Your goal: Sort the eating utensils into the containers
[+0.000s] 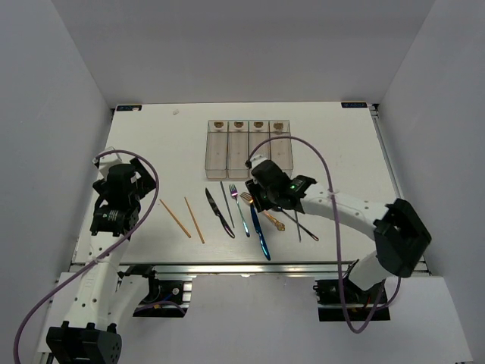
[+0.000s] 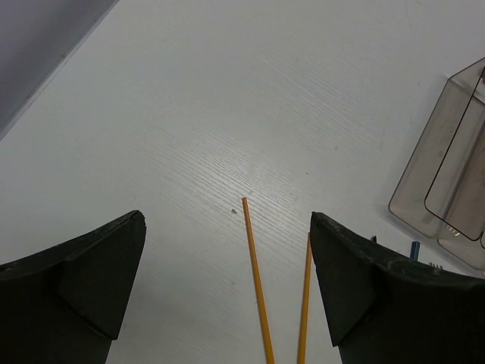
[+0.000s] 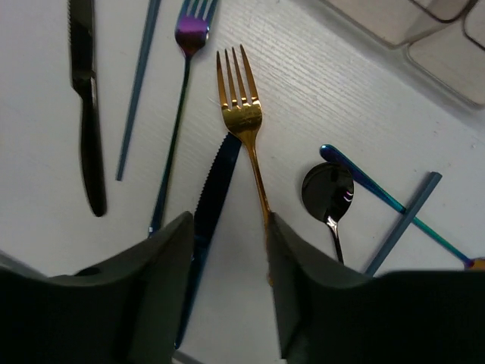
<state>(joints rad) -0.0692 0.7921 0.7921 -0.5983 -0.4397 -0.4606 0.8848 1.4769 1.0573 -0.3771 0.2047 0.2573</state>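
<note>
Fingers (image 2: 91,280) of the left gripper (image 2: 227,224) stand wide apart with nothing between them, over the left side of the white tabletop (image 1: 151,144). The left arm rises from its near-left base and folds down and forward. Just right of it lie two tan wooden chopsticks (image 1: 175,218), nearly parallel, long axes slanting from far-left to near-right, with white surface on either side.

Next come a black knife (image 3: 87,114), blade end away from the robot, a thin blue-grey stick (image 3: 139,91) and a purple fork (image 3: 189,30), tines toward the far edge. A dark blue serrated knife (image 3: 216,182) and a gold fork (image 3: 242,114) follow, both lengthwise near-to-far. The fork's tines point at four narrow clear plastic bins (image 1: 217,155) joined side by side beyond, apart from the cutlery, long axes near-to-far and tan marks at their far ends.

The right gripper (image 3: 229,220) is parted a moderate way, straddling the blue knife's blade and the gold handle; whether it touches them I cannot tell. Right of it a black spoon (image 3: 327,189) lies beside a blue-handled piece (image 3: 364,180) that crosses another slim stick (image 3: 402,224). The right arm reaches leftward from its near-right base, elbow bent near the table's right edge, with white surface beyond its forearm up to the far-right corner.
</note>
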